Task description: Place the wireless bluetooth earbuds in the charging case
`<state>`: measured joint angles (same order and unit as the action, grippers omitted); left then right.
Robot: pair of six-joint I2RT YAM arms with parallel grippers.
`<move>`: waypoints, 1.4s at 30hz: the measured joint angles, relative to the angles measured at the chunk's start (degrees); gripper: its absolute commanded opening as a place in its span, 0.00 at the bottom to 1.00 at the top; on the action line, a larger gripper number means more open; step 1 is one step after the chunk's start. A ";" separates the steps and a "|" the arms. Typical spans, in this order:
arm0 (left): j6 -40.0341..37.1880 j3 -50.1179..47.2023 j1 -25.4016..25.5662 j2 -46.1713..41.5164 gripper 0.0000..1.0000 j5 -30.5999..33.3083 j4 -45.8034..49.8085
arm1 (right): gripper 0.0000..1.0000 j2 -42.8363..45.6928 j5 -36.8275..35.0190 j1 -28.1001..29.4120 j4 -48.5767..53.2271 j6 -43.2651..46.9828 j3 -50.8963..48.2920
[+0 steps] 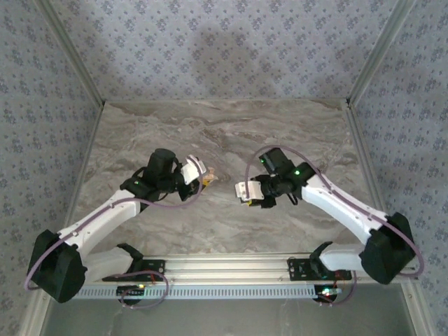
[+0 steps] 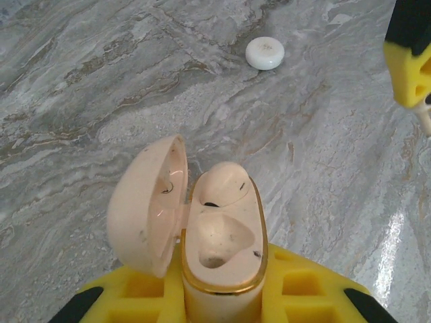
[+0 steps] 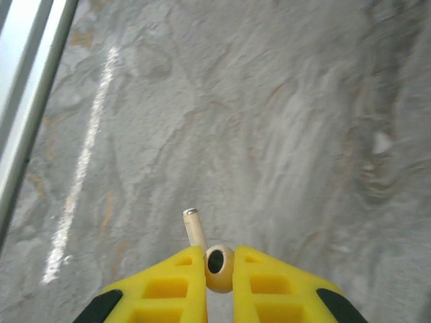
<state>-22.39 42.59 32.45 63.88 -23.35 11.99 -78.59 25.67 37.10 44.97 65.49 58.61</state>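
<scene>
From above, the left gripper (image 1: 204,180) is seen over the marble table (image 1: 224,129), with a peach speck at its tip. In the left wrist view that speck is resolved as the charging case (image 2: 222,235), clamped between the narrowed jaws with its lid swung open to the left. A white disc (image 2: 264,52) lies well beyond it. The right gripper (image 3: 219,286) is pinched tight on one earbud (image 3: 217,261), whose stem is pointed away from the jaws.

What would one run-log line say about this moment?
left pincer: shut on open charging case | right pincer: shut on earbud | earbud: not yet inserted
</scene>
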 measured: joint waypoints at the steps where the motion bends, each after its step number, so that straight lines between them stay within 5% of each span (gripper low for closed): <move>1: 0.02 -0.02 -0.13 -0.20 0.19 0.04 0.07 | 0.14 -1.81 0.22 0.00 1.27 0.72 0.96; 14: 0.00 -0.07 -0.20 -0.85 0.19 0.09 0.52 | 0.15 -21.00 -3.48 0.35 13.40 8.17 9.81; 23: 0.02 -0.07 -0.20 -0.85 0.18 0.28 1.51 | 0.17 -26.60 -8.44 2.19 14.40 9.84 11.08; 42: 0.00 -0.07 -0.70 -0.90 0.19 0.70 1.60 | 0.45 -27.39 -6.19 1.57 13.68 3.45 13.00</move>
<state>-22.39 42.52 31.75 62.98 -22.65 13.58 -105.97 19.49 38.68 58.65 68.95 71.61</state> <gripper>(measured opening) 0.222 0.437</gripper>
